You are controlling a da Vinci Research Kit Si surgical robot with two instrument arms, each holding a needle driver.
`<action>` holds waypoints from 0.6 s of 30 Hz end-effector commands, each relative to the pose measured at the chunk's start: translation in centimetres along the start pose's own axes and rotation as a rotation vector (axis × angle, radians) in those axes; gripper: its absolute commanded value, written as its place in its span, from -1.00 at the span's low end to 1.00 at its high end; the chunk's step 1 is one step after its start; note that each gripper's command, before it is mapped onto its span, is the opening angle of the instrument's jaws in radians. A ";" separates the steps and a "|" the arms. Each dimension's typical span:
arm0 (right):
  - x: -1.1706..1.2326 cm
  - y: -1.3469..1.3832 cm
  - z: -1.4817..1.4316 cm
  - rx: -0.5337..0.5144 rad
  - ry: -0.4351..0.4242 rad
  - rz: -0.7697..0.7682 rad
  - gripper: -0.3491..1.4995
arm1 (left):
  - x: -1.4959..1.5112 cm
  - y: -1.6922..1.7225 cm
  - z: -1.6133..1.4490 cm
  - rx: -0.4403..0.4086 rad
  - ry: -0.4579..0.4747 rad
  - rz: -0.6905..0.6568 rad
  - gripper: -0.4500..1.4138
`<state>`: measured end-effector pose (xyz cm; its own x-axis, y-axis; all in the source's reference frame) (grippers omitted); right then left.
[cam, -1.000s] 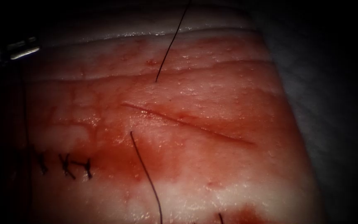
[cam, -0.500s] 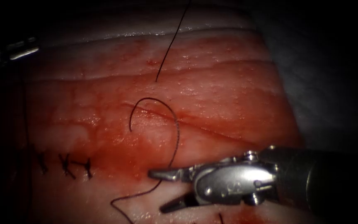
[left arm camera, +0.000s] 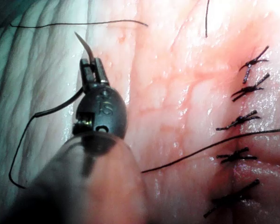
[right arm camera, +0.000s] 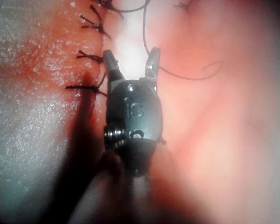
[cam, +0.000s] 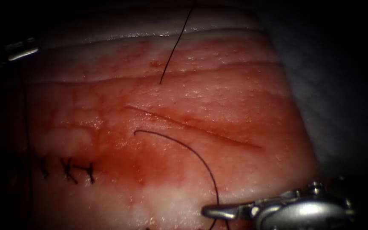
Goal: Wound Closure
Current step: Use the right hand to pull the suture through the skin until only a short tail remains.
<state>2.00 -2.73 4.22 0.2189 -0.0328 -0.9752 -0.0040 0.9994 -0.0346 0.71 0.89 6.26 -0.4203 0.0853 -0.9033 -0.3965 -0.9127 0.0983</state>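
1. Right tool (cam: 211,211) sits nearest the scope, at the near edge of the tissue (cam: 235,110). Its wrist view shows the jaws apart and empty. The thread (cam: 192,151) runs just beside the jaw tip in the endoscope view; I cannot tell if they touch.
2. That thread arcs from the right tool up and left to its exit point, just on the near side of the cut (cam: 192,125).
3. The cut runs slantwise from upper left to lower right and is unstitched here. Red fluid (cam: 124,162) pools below its left end.
4. Stitches (cam: 67,168) lie in a row at the left, apart from the cut.
5. A second strand of thread enters the tissue on the far side of the cut.
6. Left tool (left arm camera: 94,70) is farthest, at the far left edge. Its jaws are clamped on the needle (left arm camera: 85,46) near its middle, probably. The tip points away from the shaft and is clear of the tissue.
7. Key relation: the needle lies well left of the cut, in the left tool; the right tool is nearer the cut.
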 end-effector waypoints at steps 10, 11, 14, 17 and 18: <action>-0.26 0.86 -0.75 -0.102 0.051 0.135 0.80 | -0.03 -0.01 0.08 0.001 0.002 0.001 -1.00; -0.31 0.93 -0.77 -0.109 0.050 0.146 0.80 | -0.03 -0.01 0.08 0.001 0.002 0.001 -1.00; -0.58 1.14 -0.67 -0.143 0.026 0.160 0.71 | -0.03 -0.01 0.09 0.001 0.002 0.001 -1.00; -0.83 1.23 -0.37 -0.170 0.013 0.212 0.76 | -0.03 -0.01 0.09 0.002 0.002 0.001 -1.00; -0.90 1.25 -0.26 -0.175 0.013 0.232 0.80 | -0.03 0.00 0.09 0.002 0.002 0.001 -1.00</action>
<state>1.44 -1.47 4.94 0.1814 0.2033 -0.9622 -0.2316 0.9597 0.1591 0.70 0.89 6.26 -0.4201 0.0856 -0.9034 -0.3972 -0.9125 0.0982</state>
